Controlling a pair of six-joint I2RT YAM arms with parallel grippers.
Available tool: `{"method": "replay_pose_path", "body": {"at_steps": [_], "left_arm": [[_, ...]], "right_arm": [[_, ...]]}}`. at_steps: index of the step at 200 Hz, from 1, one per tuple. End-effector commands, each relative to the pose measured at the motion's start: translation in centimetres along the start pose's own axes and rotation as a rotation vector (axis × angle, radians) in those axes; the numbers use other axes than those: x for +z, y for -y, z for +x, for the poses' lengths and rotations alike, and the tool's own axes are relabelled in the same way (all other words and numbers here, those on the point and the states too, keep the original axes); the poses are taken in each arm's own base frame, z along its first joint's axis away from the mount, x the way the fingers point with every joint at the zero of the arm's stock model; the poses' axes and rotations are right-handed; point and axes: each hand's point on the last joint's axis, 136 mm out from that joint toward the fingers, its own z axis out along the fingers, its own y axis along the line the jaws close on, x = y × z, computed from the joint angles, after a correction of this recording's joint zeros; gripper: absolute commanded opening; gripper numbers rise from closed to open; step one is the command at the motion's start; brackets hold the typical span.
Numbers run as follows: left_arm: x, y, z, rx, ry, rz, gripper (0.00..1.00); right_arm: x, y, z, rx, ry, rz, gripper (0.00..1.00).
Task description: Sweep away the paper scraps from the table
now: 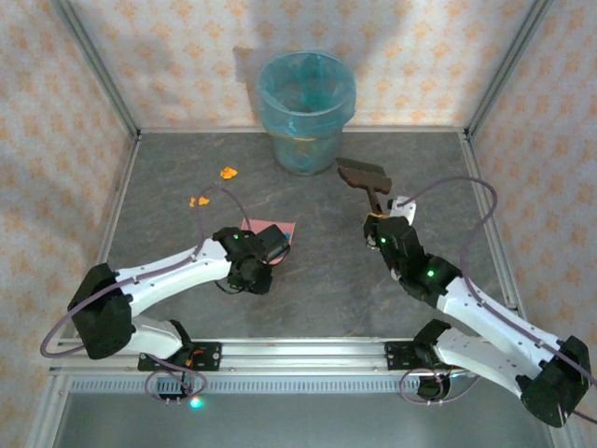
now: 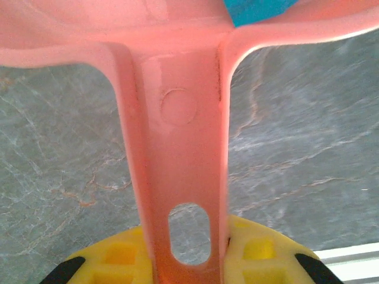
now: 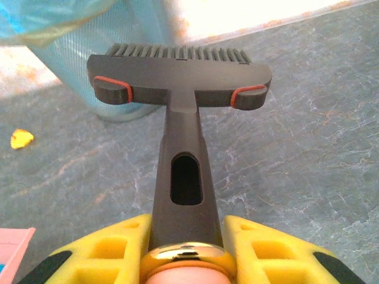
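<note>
Clamping dustpan (image 2: 177, 118) and brush (image 3: 177, 77), left claw (image 2: 189, 260) and right claw (image 3: 186, 251) sit inside table (image 1: 326, 280) edges.

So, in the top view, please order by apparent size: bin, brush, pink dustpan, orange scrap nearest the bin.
1. bin
2. brush or pink dustpan: unsure, the left arm hides part of the dustpan
3. orange scrap
</note>
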Motion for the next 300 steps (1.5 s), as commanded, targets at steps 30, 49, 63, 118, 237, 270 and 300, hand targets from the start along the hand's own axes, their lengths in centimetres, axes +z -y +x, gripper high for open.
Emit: {"method": "replay_pose_path", "body": {"at_steps": [30, 49, 63, 118, 237, 270, 300], "left_arm": [[-6.2, 0.7, -2.8, 0.016, 0.089, 0.014, 0.0], [-8.3, 1.3, -4.2, 0.03, 0.117, 0.013, 0.0], [-9.6, 2.0, -5.3, 0.042, 0.126, 0.009, 0.0], [-12.8, 4.9, -9.6, 0.107, 0.159, 0.008, 0.0], [-16.8, 9.9, -22.0, -0.029, 0.319, 0.216, 0.0], [-19.0, 9.9, -24.7, -0.081, 0.408, 0.333, 0.0], [-20.4, 9.9, -26.4, -0.133, 0.449, 0.426, 0.0]], "right_arm": [[-2.0, 0.6, -4.8, 0.199, 0.23, -0.026, 0.0], [-2.0, 0.7, -4.8, 0.203, 0.229, -0.026, 0.0], [-2.0, 0.8, -4.7, 0.205, 0.229, -0.025, 0.0], [-1.4, 0.4, -3.3, 0.254, 0.197, -0.064, 0.0], [-0.4, 0.4, -1.7, 0.322, 0.185, -0.092, 0.0], [-0.4, 0.4, -1.6, 0.323, 0.184, -0.093, 0.0], [-0.3, 0.3, -1.5, 0.325, 0.182, -0.097, 0.0]]}}
